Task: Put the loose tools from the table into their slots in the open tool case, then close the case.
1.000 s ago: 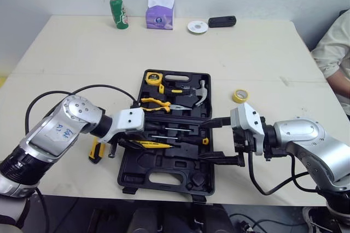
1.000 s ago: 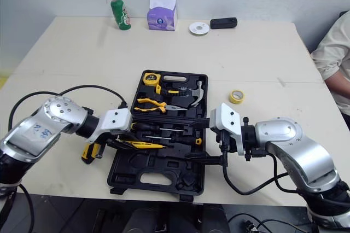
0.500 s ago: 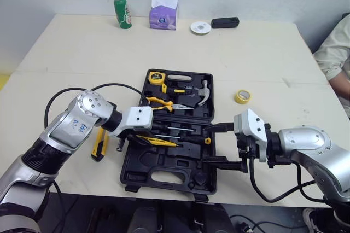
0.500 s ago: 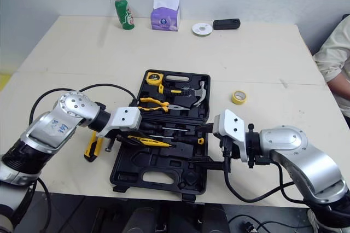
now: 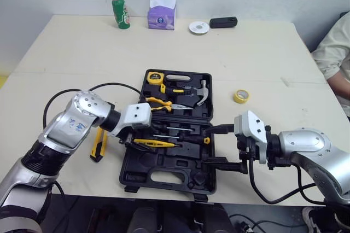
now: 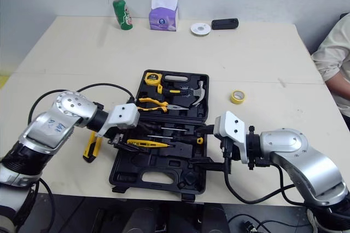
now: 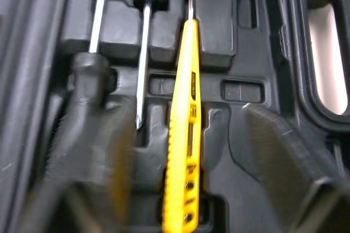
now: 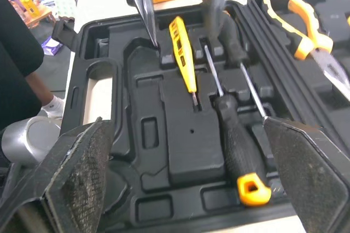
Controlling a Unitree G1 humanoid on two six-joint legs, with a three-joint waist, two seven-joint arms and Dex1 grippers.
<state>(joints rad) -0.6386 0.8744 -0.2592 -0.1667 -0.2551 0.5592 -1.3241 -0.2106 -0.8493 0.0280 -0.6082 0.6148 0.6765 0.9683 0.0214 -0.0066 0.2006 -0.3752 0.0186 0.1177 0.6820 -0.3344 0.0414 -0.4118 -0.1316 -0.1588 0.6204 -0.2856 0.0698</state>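
Left gripper [image 7: 172,115]: open, its 2 fingers astride the yellow tester screwdriver [image 5: 155,143], which lies in its slot in the tool case [image 5: 164,174]; it grips nothing.
Right gripper [image 5: 220,145]: spread wide and empty, at the case's right edge.
Utility knife [image 5: 98,145]: loose on the table [image 5: 82,52], just outside the case wall on the left gripper's outer side, under its forearm. Its long axis is parallel to that wall.
Tape roll [image 5: 240,96]: beyond the right gripper.
Nearer arm: probably left for the knife, right for the tape.

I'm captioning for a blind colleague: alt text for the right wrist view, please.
The right gripper, fingers wide apart, looks into the open tool case, where a yellow tester lies in its slot beside two black-handled screwdrivers. The left gripper hangs open over it; yellow pliers sit in the other half.
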